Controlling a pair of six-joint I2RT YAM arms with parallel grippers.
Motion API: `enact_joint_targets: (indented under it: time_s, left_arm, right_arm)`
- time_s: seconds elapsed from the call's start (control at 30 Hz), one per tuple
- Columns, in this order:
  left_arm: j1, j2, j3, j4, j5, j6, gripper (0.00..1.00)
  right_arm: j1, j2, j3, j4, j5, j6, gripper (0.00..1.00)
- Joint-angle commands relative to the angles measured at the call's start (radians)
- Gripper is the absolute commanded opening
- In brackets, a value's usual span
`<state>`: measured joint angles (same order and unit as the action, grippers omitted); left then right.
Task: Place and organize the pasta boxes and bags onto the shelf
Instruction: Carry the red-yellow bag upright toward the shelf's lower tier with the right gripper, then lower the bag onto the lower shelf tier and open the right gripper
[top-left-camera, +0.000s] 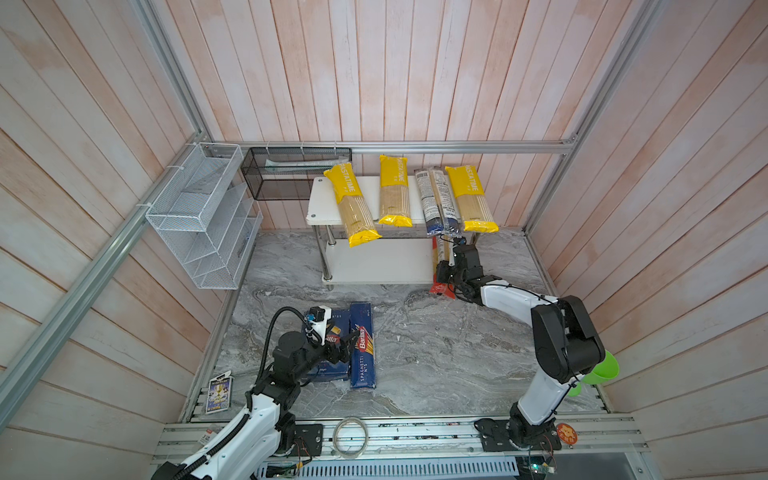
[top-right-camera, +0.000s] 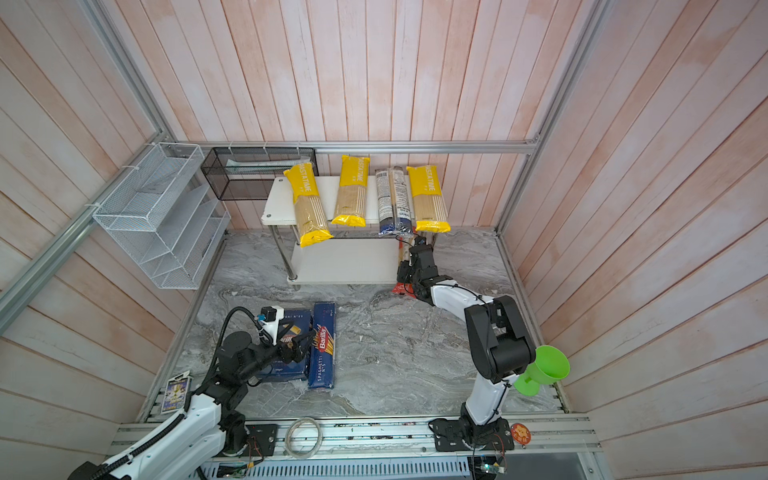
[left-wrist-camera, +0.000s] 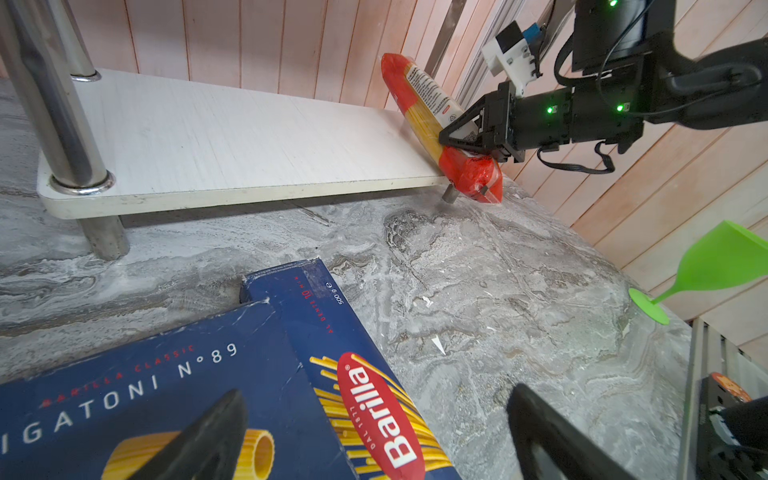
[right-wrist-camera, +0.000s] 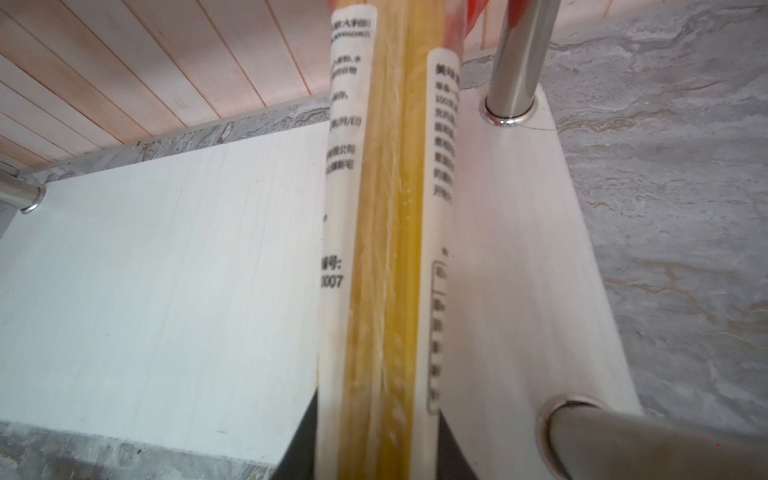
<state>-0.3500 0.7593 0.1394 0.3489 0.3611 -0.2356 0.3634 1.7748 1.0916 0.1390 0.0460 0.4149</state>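
Right fingers (left-wrist-camera: 469, 146): closed narrowly on the red-ended bag (left-wrist-camera: 428, 106), which is gripped across its lower part, just above the red end.
Red-ended bag: held tilted. Its lower red end is carried past the front right corner of the lower tier (left-wrist-camera: 208, 137) of the shelf (top-left-camera: 322, 199), and its upper end is raised toward the back wall. Contact with the tabletop (left-wrist-camera: 498, 291) cannot be told.
Right wrist view: the bag is seen running lengthwise out from between the fingers, above the lower tier and just beside the right chrome legs (right-wrist-camera: 515, 58).
Left fingers (left-wrist-camera: 216, 428): spread wide, with nothing held. One finger is seen above the rigatoni box (left-wrist-camera: 124, 395) and the other above bare tabletop, with the spaghetti box (left-wrist-camera: 328, 332) between them.
Boxes: laid flat side by side on the tabletop, touching, well in front of the shelf.
Top tier (top-left-camera: 320, 212): three yellow bags (top-left-camera: 353, 203) (top-left-camera: 394, 195) (top-left-camera: 471, 199) and the dark blue bag (top-left-camera: 438, 203) are laid across it, front ends overhanging. The dark blue bag is set against the rightmost yellow one.
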Motion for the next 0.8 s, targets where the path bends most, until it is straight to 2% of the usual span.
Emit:
enact_joint_targets:
  time_s: [0.0, 0.2, 0.53, 0.77]
  left_arm:
    - [-0.004, 0.003, 0.03, 0.013, -0.008, 0.009, 1.0]
    - [-0.004, 0.003, 0.03, 0.013, -0.005, 0.009, 1.0]
    - [-0.004, 0.004, 0.029, 0.015, -0.002, 0.009, 1.0]
    - [-0.005, 0.002, 0.029, 0.014, -0.004, 0.01, 1.0]
  right_arm:
    - [-0.001, -0.009, 0.06, 0.134, -0.012, 0.009, 0.27]
    - [-0.001, -0.032, 0.032, 0.15, -0.031, 0.013, 0.5]
    - [0.017, -0.126, -0.064, 0.107, -0.088, 0.006, 0.52]
    - [0.092, -0.343, -0.243, 0.047, -0.046, 0.012, 0.52]
